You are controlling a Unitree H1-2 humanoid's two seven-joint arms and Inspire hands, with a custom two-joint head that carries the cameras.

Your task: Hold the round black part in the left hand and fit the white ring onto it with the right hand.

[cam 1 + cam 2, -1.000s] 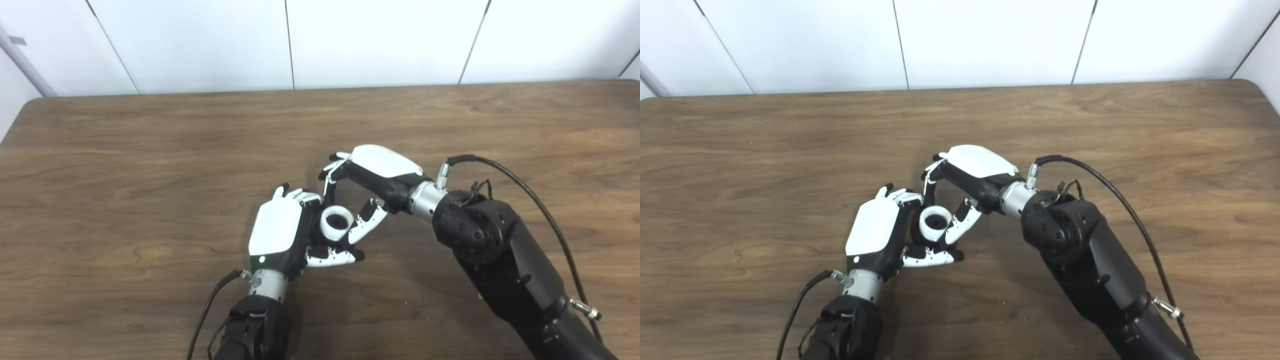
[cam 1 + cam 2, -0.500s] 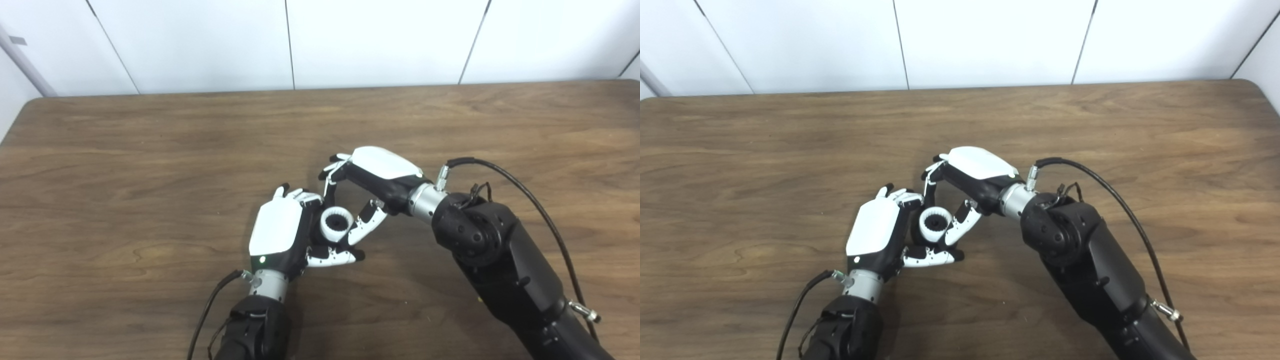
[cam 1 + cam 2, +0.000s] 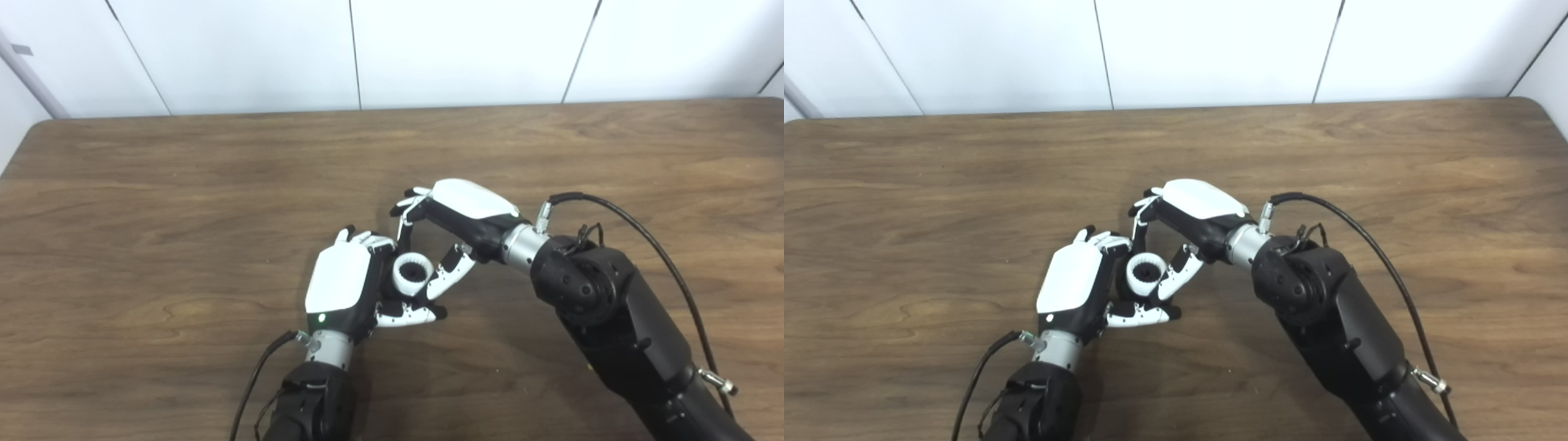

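White ring (image 3: 412,273), smooth plastic with a toothed dark bore, sits atop the round black part (image 3: 1123,283), mostly hidden. Left hand (image 3: 343,288) is clamped around that part, near centre of the desk (image 3: 153,202). Right hand (image 3: 456,229) has fingers spread, arched over the ring; contact with it cannot be told. Desk is dark wood grain with rounded corners; white panelled wall (image 3: 465,49) beyond. Wide bare surface left, right and far.

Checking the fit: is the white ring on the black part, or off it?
On. The white ring sits around the black part cupped in the left hand; full seating cannot be told.
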